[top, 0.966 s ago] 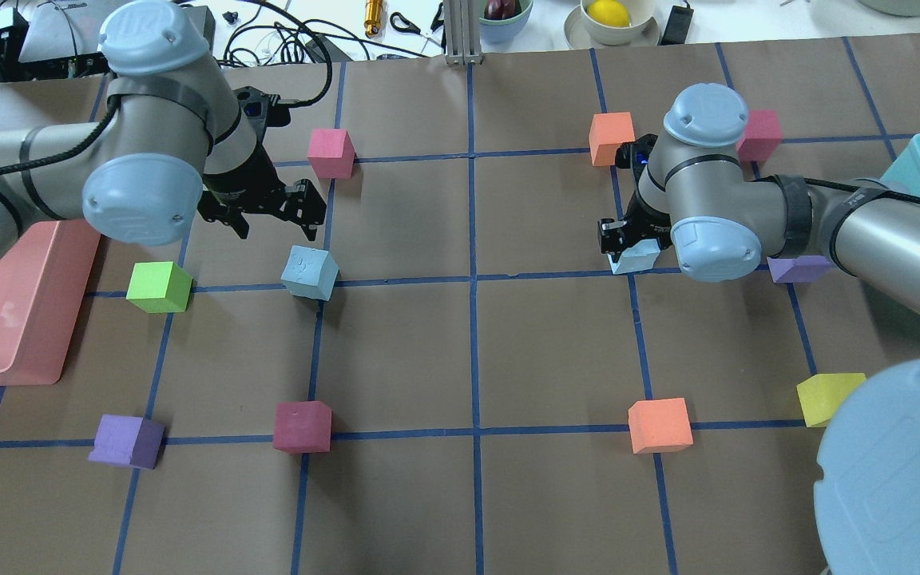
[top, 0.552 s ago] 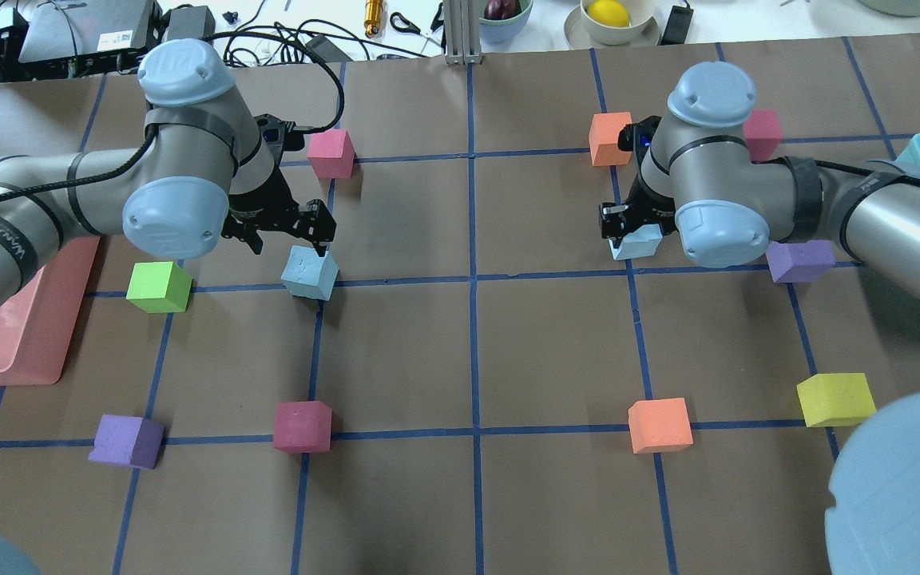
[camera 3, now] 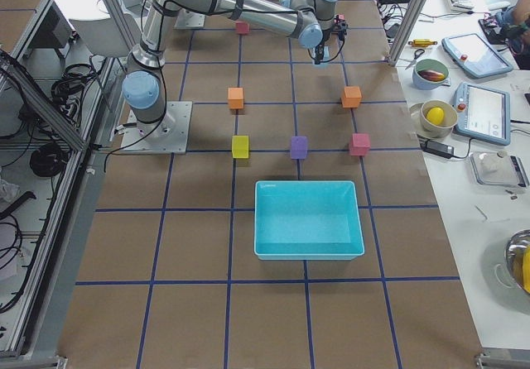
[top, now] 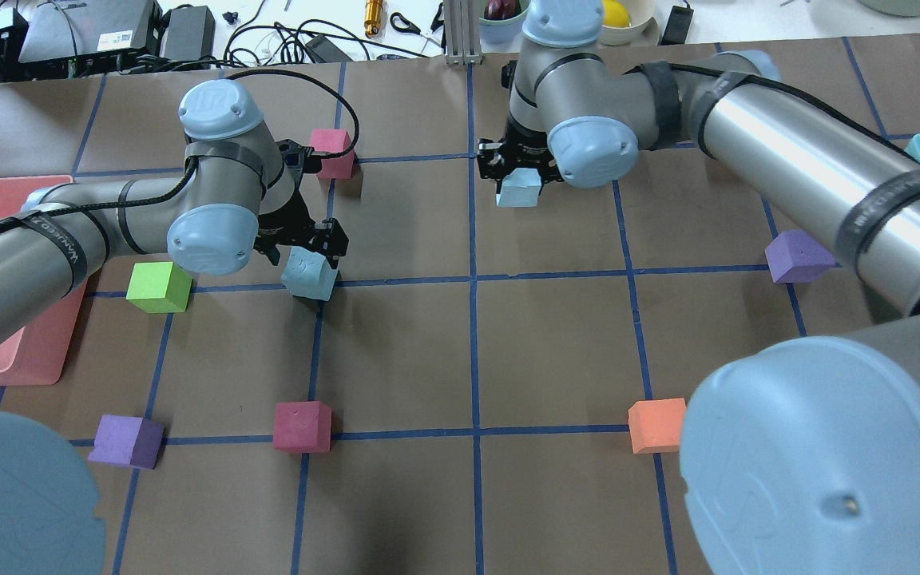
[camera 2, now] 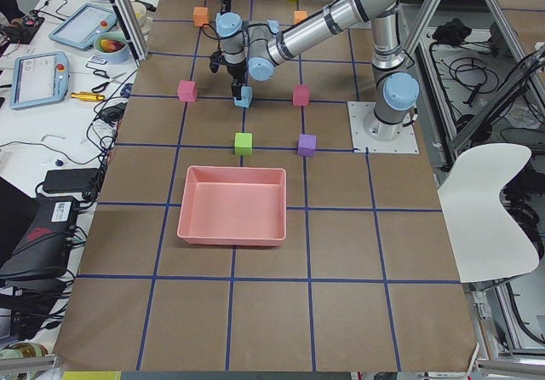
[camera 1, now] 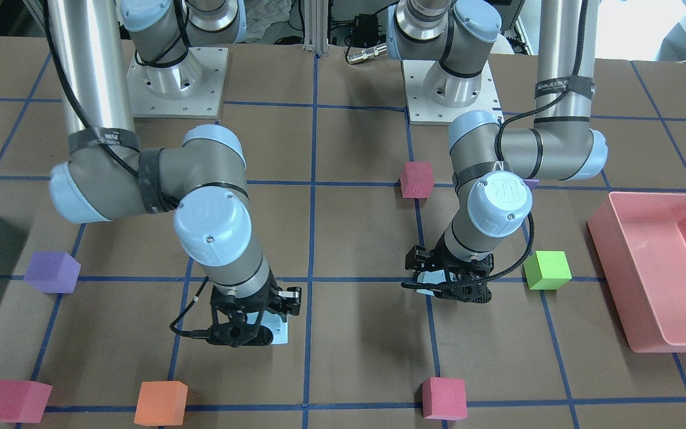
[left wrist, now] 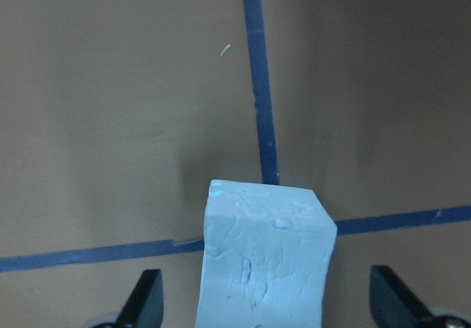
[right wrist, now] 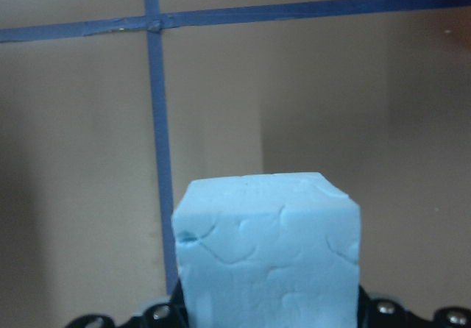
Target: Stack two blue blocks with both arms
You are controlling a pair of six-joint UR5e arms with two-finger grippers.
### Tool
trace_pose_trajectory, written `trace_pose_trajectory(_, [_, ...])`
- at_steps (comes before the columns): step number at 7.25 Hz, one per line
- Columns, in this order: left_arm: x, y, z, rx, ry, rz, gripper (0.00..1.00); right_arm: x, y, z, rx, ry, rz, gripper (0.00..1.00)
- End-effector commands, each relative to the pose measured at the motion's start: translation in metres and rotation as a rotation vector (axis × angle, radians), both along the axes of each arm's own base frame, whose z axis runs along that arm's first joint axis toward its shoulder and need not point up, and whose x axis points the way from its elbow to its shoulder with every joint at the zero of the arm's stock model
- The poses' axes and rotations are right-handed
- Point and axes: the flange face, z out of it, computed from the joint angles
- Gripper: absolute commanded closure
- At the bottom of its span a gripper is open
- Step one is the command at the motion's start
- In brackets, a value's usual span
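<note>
I see the left gripper (top: 306, 249) with jaws spread wide, straddling the left block (top: 310, 276). It stands between them on the table (top: 396, 351) over crossing tape lines (left wrist: 259, 107), with a gap at either finger. The right gripper (top: 517, 171) is clamped on the right block (top: 517, 192), which juts past the fingertips, clear of the table.

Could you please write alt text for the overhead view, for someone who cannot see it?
The right gripper holds a pale blue block at far centre; the open left gripper straddles the second blue block, beside a green cube.
</note>
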Motion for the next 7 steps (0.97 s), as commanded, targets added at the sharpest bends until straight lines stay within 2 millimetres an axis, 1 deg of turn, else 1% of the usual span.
trace_pose_trajectory(1, [0.000,0.008,-0.012,0.007,0.001,0.000,0.00,0.036,-0.007,-0.027,0.028,-0.002,-0.016,1.00])
trace_pose_trajectory(4, [0.000,0.008,-0.012,0.002,0.001,0.000,0.00,0.038,-0.008,-0.044,0.053,0.001,-0.044,1.00])
trace_pose_trajectory(5, [0.000,0.005,-0.014,-0.008,0.001,0.000,0.00,0.043,-0.005,-0.052,0.063,0.005,-0.033,1.00])
trace_pose_trajectory(6, [0.000,0.002,-0.009,-0.043,0.000,0.000,0.09,0.046,-0.004,-0.054,0.064,0.005,-0.030,1.00])
trace_pose_trajectory(7, [0.000,0.004,-0.013,-0.035,0.001,0.010,0.28,0.046,-0.004,-0.055,0.065,0.005,-0.030,0.95])
